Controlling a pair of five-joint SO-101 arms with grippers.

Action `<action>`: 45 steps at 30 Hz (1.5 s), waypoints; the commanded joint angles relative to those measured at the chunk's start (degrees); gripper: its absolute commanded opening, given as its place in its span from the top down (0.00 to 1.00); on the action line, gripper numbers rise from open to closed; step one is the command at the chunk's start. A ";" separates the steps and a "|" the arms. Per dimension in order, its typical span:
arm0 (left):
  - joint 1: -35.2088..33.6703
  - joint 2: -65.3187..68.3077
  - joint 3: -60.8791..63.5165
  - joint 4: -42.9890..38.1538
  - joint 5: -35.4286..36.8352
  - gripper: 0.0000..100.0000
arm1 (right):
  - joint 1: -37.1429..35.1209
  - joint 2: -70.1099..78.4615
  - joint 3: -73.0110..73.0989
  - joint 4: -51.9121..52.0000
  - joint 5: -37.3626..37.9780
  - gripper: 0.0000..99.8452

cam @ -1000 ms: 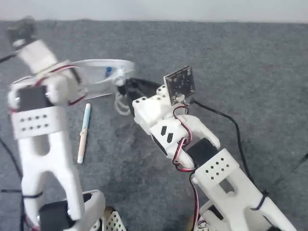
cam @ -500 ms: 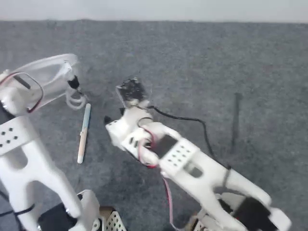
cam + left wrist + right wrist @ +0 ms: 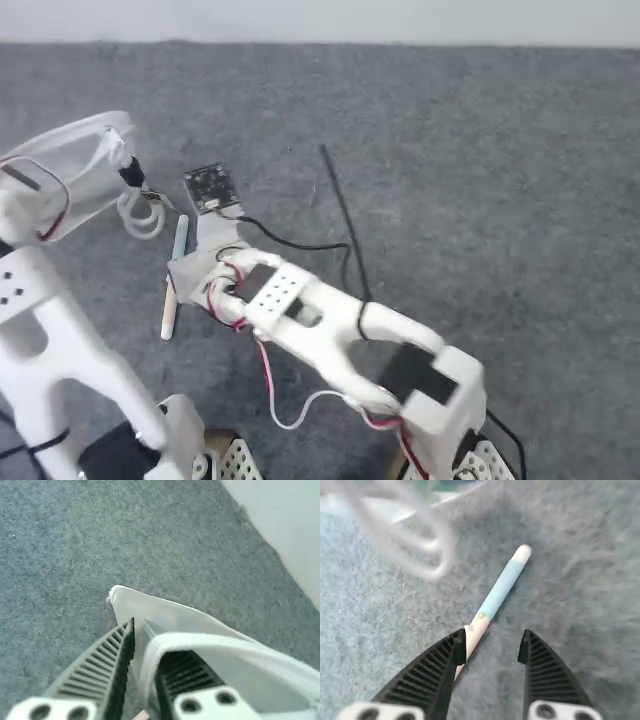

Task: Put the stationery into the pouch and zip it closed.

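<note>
the left gripper (image 3: 138, 627) is clamped on the clear pouch (image 3: 175, 615), held above the grey carpet (image 3: 480, 150); the right gripper (image 3: 492, 641) hangs half open over the blue-and-white pen (image 3: 502, 587) lying near the pouch's cord loop (image 3: 415, 555).

**Rough grey cloth, clear film, ribbed black plastic**

The table (image 3: 480, 150) is covered in grey cloth, matt and rough, with a fibrous, felt-like nap. The pouch (image 3: 75, 165) is clear, glossy plastic film with a white edge band. Its pull loop (image 3: 140, 215) looks like smooth white cord. The pen (image 3: 500, 587) is smooth plastic with a dull sheen. The arms (image 3: 330, 320) are matt white plastic. The right gripper (image 3: 492, 642) and left gripper (image 3: 139, 625) have black plastic fingers, ribbed on their inner faces.
</note>
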 commanded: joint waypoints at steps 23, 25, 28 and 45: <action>-0.18 -4.22 -1.36 -2.20 0.70 0.99 | -1.54 20.97 -24.44 6.81 -0.26 0.88; -0.18 -4.22 -1.36 -2.20 0.70 0.99 | -1.45 21.32 -26.81 10.77 -0.35 0.96; -0.18 -4.22 -1.36 -2.20 0.70 0.99 | -0.57 22.29 -30.42 17.45 -0.35 0.97; -0.18 -3.96 -1.36 -2.20 0.62 0.99 | 2.77 21.85 -46.95 53.49 2.81 0.99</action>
